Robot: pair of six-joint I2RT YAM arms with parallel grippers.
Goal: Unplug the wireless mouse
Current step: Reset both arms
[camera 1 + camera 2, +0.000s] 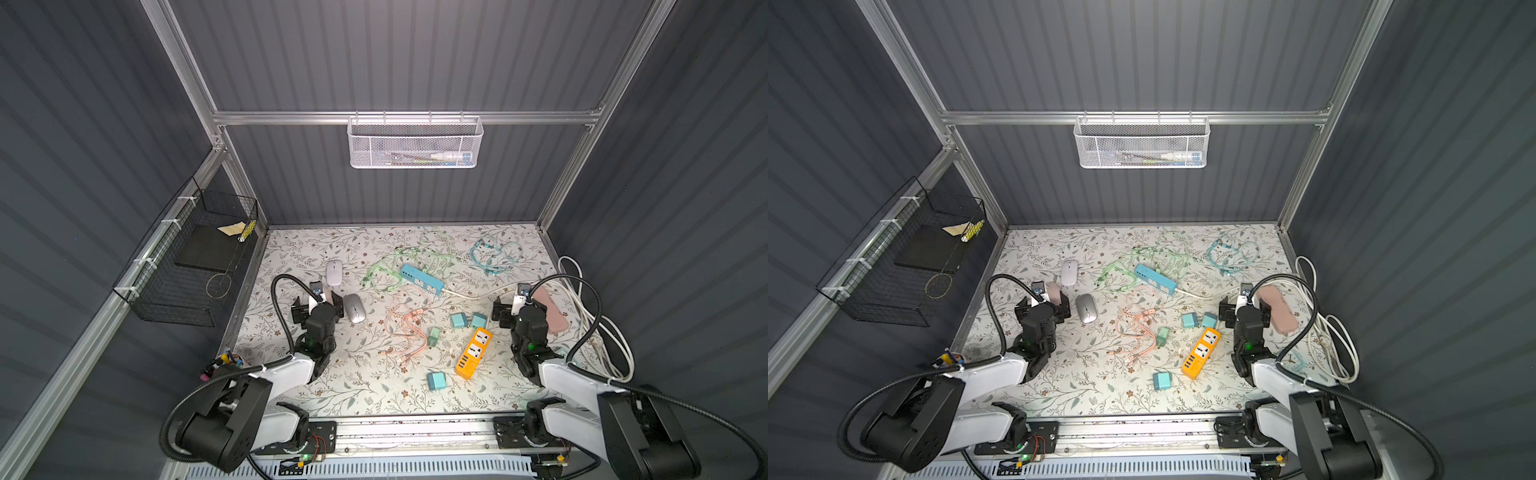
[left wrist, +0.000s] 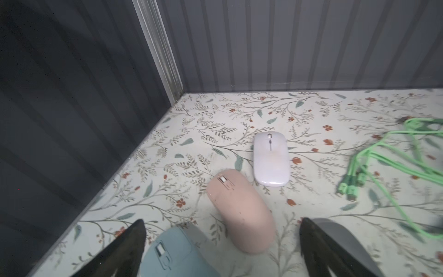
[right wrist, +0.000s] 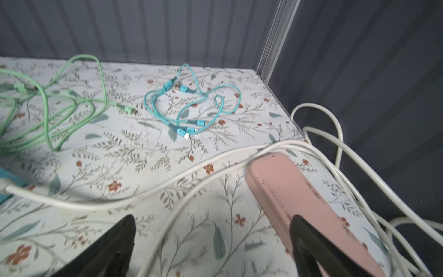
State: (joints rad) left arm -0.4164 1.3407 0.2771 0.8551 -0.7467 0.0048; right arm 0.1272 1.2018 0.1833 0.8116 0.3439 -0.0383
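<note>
Four mice lie clustered on the left part of the table (image 1: 374, 399), and I cannot tell which is the task's. The white mouse (image 1: 333, 273) is farthest back and the pink mouse (image 2: 239, 211) is just in front of it. The grey mouse (image 1: 354, 308) lies to their right, and the blue mouse (image 2: 175, 254) shows only in the left wrist view. The left gripper (image 2: 222, 220) hangs over them with its jaws spread wide and nothing clamped. The pink mouse's rear lies between its fingers, the blue one is beside one finger and the grey one is behind the other. The right gripper (image 3: 213, 217) is also spread wide and empty, above a white cord (image 3: 115, 204), with one finger over the pink strip (image 3: 299, 196).

The white basket (image 1: 411, 143) on the back rail holds a tube (image 1: 451, 157) and thin pen-like things. The black basket (image 1: 166, 299) on the left wall holds a dark pad (image 1: 208, 249), a yellow slip (image 1: 232, 227) and a wire ring (image 1: 219, 285). A cup (image 1: 237, 358) at the near left corner holds pens.

The mice sit near the left edge. The pink strip sits near the right edge, where the cord's loops spill over. Mid-table lie green cables (image 1: 384, 272), a blue strip (image 1: 422, 277), a teal cable (image 1: 492, 253), orange cables (image 1: 405, 328), an orange strip (image 1: 473, 353) and chargers (image 1: 458, 320). The back left corner and the front band between the arm bases are bare
</note>
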